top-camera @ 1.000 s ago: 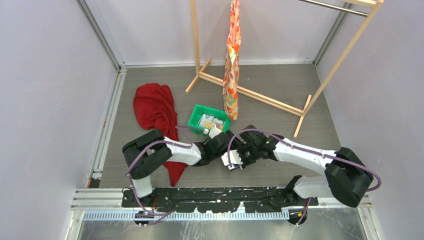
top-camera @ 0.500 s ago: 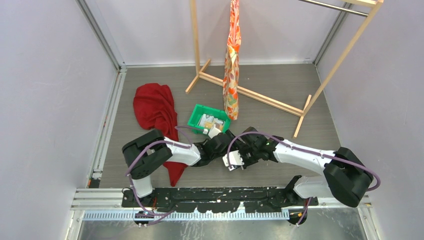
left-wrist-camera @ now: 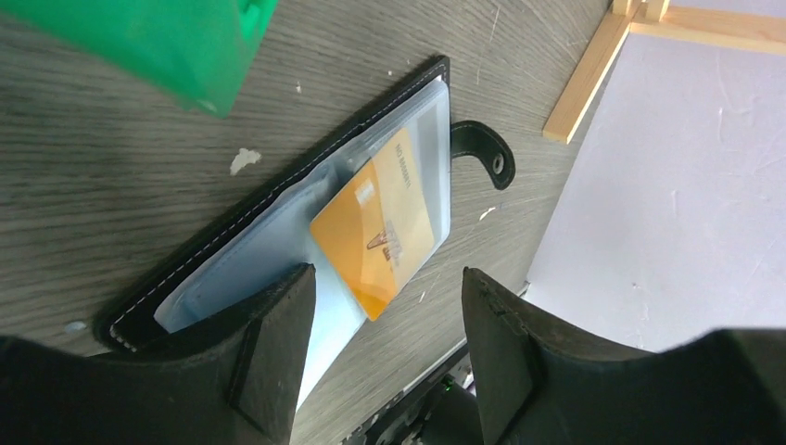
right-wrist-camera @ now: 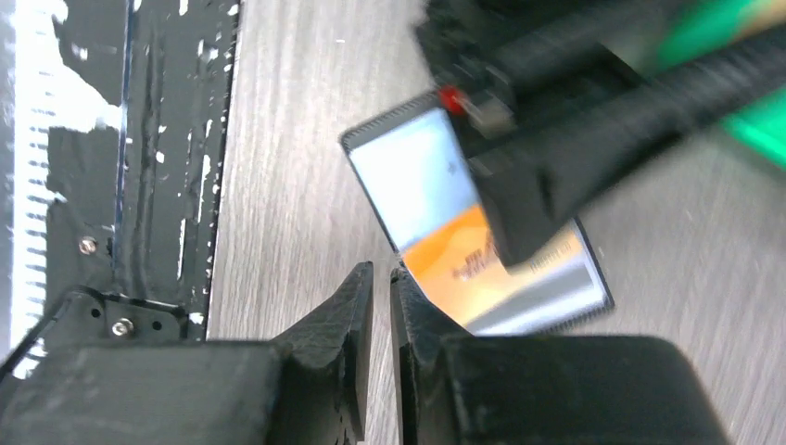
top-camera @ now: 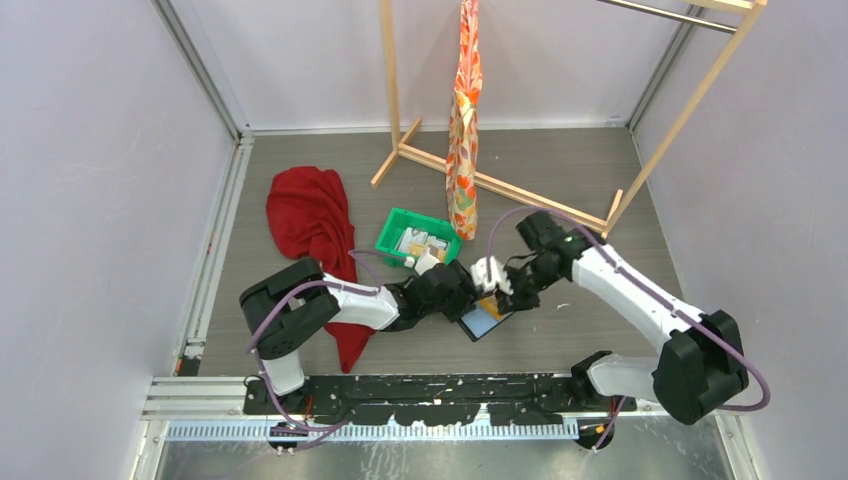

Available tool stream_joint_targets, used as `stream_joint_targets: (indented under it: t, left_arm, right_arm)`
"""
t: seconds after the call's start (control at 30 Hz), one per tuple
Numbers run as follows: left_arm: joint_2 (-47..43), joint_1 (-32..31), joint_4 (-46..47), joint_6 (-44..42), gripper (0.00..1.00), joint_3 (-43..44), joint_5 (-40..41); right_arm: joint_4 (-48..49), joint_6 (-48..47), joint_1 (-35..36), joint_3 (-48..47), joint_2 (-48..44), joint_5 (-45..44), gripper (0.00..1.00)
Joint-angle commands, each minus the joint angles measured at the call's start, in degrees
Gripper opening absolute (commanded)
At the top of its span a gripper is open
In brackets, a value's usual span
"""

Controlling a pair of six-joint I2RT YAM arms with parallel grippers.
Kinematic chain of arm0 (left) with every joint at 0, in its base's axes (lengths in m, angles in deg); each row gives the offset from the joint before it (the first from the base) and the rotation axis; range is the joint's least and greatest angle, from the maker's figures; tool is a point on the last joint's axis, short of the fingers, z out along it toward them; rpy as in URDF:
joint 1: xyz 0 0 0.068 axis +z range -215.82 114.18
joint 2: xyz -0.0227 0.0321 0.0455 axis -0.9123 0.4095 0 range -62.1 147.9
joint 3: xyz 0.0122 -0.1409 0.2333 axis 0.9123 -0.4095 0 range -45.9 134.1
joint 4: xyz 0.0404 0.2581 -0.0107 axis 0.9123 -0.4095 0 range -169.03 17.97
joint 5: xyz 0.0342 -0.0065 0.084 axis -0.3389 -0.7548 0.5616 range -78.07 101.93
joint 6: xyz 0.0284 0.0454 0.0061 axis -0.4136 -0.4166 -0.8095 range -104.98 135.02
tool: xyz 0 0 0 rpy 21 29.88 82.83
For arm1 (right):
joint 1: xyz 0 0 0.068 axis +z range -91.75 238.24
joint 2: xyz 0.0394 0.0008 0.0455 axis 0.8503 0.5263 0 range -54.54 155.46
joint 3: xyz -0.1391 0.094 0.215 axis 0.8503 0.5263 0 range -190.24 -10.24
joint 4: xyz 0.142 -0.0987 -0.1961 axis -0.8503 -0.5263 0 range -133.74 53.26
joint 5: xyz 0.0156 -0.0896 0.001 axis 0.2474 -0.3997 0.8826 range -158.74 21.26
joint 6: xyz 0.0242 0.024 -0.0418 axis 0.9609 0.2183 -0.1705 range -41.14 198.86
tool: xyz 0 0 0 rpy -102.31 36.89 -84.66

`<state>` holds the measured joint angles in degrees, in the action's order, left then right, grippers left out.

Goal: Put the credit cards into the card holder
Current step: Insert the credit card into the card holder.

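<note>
The card holder [top-camera: 480, 322] lies open on the table, pale blue-grey lining up, and also shows in the left wrist view [left-wrist-camera: 278, 232] with its snap tab [left-wrist-camera: 482, 153]. An orange-yellow credit card [left-wrist-camera: 375, 227] sits partly tucked in its clear pocket, one corner sticking out; it also shows in the top view [top-camera: 490, 306]. My left gripper [left-wrist-camera: 385, 343] is open and empty, low over the holder's near end, one finger [left-wrist-camera: 273, 357] on the lining. My right gripper [right-wrist-camera: 382, 306] is shut and empty, raised just over the holder [right-wrist-camera: 417, 176]. More credit cards [top-camera: 420, 242] lie in the green tray.
The green tray [top-camera: 392, 232] stands just behind the left gripper. A red cloth [top-camera: 310, 215] lies to the left under the left arm. A wooden rack [top-camera: 520, 195] with a hanging patterned cloth [top-camera: 463, 130] stands at the back. Walls close in both sides.
My right arm has risen a little, still over the card holder, which now shows open with the orange card in it. The left arm has barely moved.
</note>
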<state>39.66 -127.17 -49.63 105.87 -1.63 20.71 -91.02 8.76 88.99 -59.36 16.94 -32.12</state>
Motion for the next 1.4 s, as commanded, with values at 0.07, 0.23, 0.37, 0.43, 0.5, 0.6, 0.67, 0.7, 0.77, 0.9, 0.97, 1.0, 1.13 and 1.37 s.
stream_joint_targets:
  t: [0.07, 0.23, 0.37, 0.43, 0.5, 0.6, 0.67, 0.7, 0.77, 0.9, 0.97, 1.0, 1.13, 1.37]
  left_arm:
    - [-5.2, -0.1, -9.0, -5.1, 0.60, 0.0, -0.3]
    - [-9.8, -1.1, -14.7, -7.7, 0.44, 0.3, 1.2]
    - [-11.4, -2.6, -18.4, -9.0, 0.03, 1.3, 1.5]
    - [-10.7, -3.1, -20.1, -9.0, 0.01, 2.4, 1.8]
    - [-9.4, -3.4, -21.4, -8.9, 0.00, 3.7, 1.9]
    - [-6.7, -3.7, -22.2, -8.8, 0.00, 5.5, 1.7]
    - [-5.0, -3.7, -23.8, -8.9, 0.01, 6.6, 1.9]
    - [-4.2, -3.6, -23.9, -9.3, 0.01, 7.2, 1.9]
    - [-2.3, -3.6, -25.1, -10.4, 0.01, 9.3, 2.0]
    - [1.3, -3.5, -27.6, -11.6, 0.00, 12.8, 1.6]
    - [2.0, -3.1, -28.2, -11.6, 0.00, 13.4, 1.9]
    - [2.3, -2.9, -28.3, -11.8, 0.00, 13.6, 2.3]
    - [2.8, -2.3, -29.2, -13.0, 0.00, 15.1, 3.9]
    - [5.7, -1.3, -27.2, -15.4, 0.00, 18.4, 3.5]
  right_arm:
    - [-4.8, 12.4, -17.5, -5.4, 1.3, 11.4, 0.18]
    - [4.5, 30.8, -23.1, -6.1, 10.5, 1.6, 0.02]
    - [6.7, 37.5, -22.9, -8.1, 18.5, -5.5, 0.01]
    - [8.2, 39.4, -22.8, -8.6, 21.3, -8.5, 0.01]
    - [9.8, 40.7, -22.7, -8.9, 23.4, -11.1, 0.01]
    - [11.2, 42.1, -22.3, -9.1, 25.3, -13.8, 0.01]
    - [11.7, 42.5, -21.6, -9.1, 26.1, -15.2, 0.01]
    - [11.7, 42.5, -21.3, -9.1, 26.6, -15.5, 0.01]
    - [11.5, 42.4, -20.6, -9.2, 27.5, -16.1, 0.01]
    - [10.6, 41.7, -19.9, -9.3, 28.1, -15.6, 0.01]
    - [10.2, 41.3, -19.7, -9.1, 28.0, -15.2, 0.01]
    - [10.0, 40.9, -19.6, -9.0, 28.1, -14.7, 0.01]
    - [9.1, 40.0, -18.9, -8.9, 28.4, -13.9, 0.01]
    - [7.1, 38.3, -17.1, -8.8, 29.0, -12.4, 0.01]
